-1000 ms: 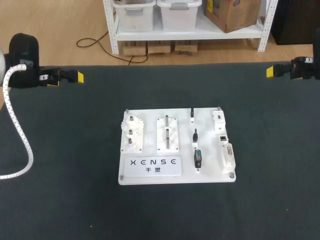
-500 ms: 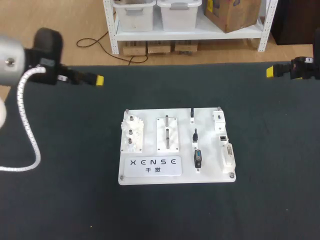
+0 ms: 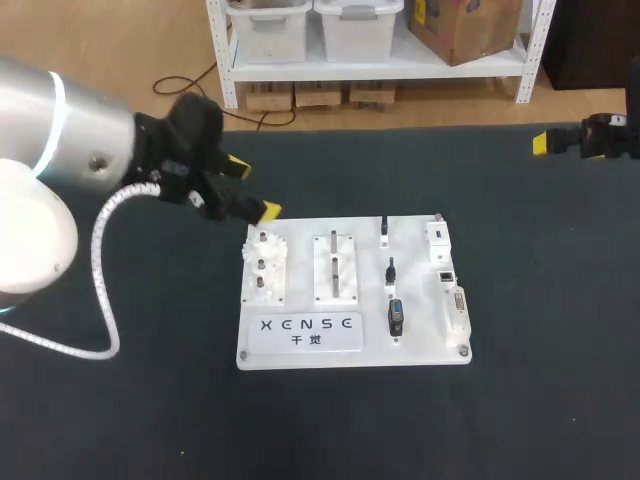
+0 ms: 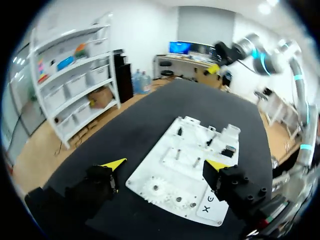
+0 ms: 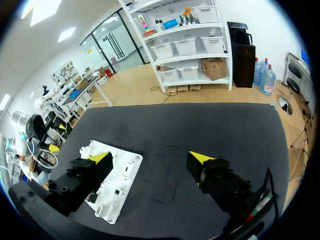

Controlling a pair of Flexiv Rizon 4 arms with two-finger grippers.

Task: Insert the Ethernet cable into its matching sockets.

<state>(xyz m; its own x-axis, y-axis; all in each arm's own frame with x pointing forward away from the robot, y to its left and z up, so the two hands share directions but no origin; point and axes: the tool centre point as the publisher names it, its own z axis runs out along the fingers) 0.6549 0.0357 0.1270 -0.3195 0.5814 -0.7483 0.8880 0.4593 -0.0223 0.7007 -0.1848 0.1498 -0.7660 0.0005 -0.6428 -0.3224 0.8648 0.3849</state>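
The white practice board [image 3: 300, 345] lies mid-table. Down its right half stand three small black plugs [image 3: 391, 270]; I cannot tell which is the Ethernet one. A small dark socket [image 3: 446, 274] sits near the right edge, below a white block [image 3: 438, 240]. My left gripper [image 3: 252, 188] hangs open and empty above the board's far left corner. Its own camera sees the left gripper [image 4: 165, 164] over the board [image 4: 187, 127]. My right gripper [image 3: 540, 142] stays at the table's far right edge. In the right wrist view the right gripper [image 5: 150, 156] is open and empty, the board [image 5: 125, 162] off to the lower left.
White gears [image 3: 262, 272] and a slotted white block [image 3: 335, 268] occupy the board's left half, and a pale multi-pin connector [image 3: 457, 308] lies at its right edge. The left arm's white ribbed hose [image 3: 100, 260] hangs over the table's left side. Dark mat surrounds the board.
My left arm has swung in from the table's far left edge to the board's far left corner, its gripper still open. The right arm has not moved.
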